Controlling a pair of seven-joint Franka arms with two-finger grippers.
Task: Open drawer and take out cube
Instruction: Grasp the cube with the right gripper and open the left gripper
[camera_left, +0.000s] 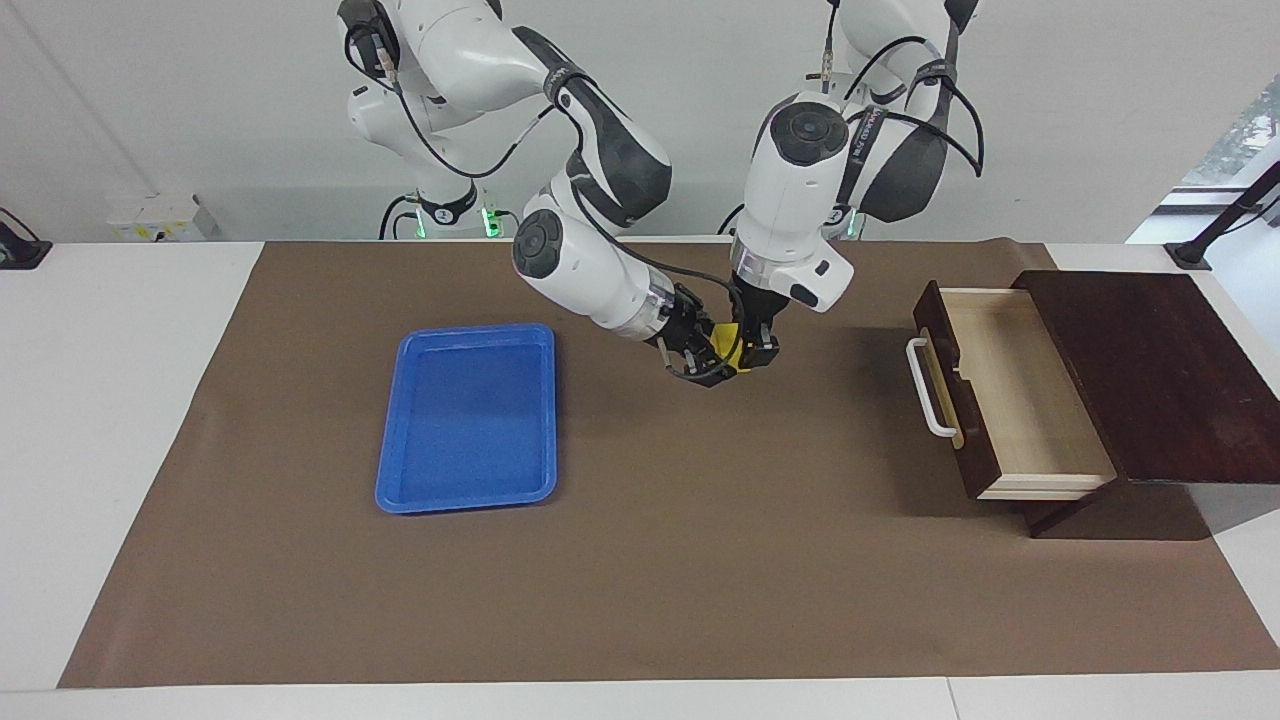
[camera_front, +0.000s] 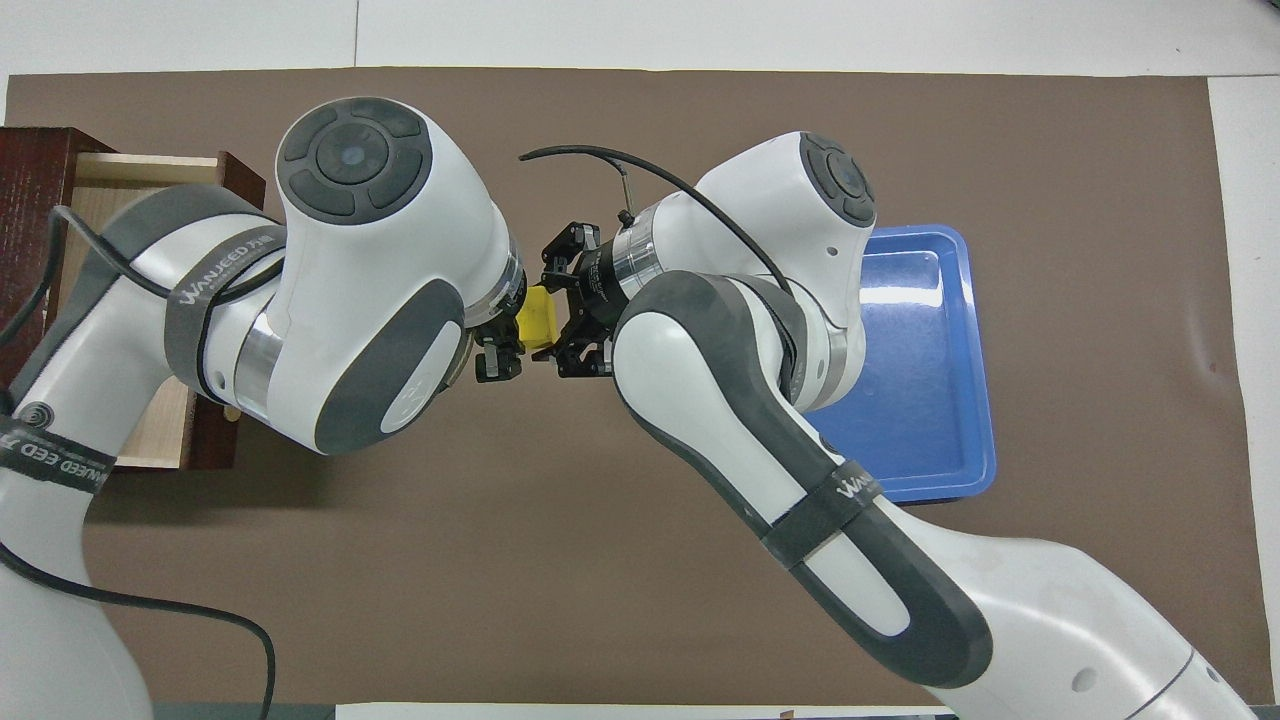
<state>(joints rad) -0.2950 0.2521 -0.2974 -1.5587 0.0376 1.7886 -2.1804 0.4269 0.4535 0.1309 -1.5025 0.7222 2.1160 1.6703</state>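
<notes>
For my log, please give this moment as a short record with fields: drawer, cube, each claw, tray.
drawer: pulled open, nothing seen inside
cube: in the air between both claws, over the brown mat
left claw: at the cube, from above
right claw: at the cube, from the tray's side
tray: blue, nothing in it
</notes>
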